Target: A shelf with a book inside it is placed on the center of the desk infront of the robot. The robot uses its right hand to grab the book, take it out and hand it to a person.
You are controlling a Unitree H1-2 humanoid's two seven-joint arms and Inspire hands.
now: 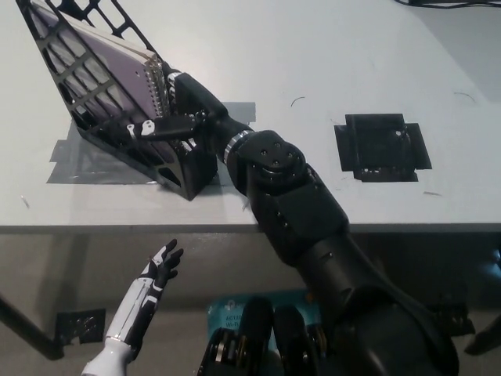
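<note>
A black lattice shelf [86, 94] stands on the white desk at the upper left. Inside it leans a spiral-bound book [117, 59] with a pale purple cover, its wire spine facing right. My black right hand [176, 113] reaches into the shelf's open side. Its fingers lie along the spiral spine and its thumb stretches left across the shelf's front; whether they grip the book is not visible. My white left hand [156, 274] rests open below the desk edge at the lower left.
Grey tape [66, 160] lies flat on the desk under the shelf. A black taped square [381, 146] lies to the right. The desk's front edge runs across the middle of the picture.
</note>
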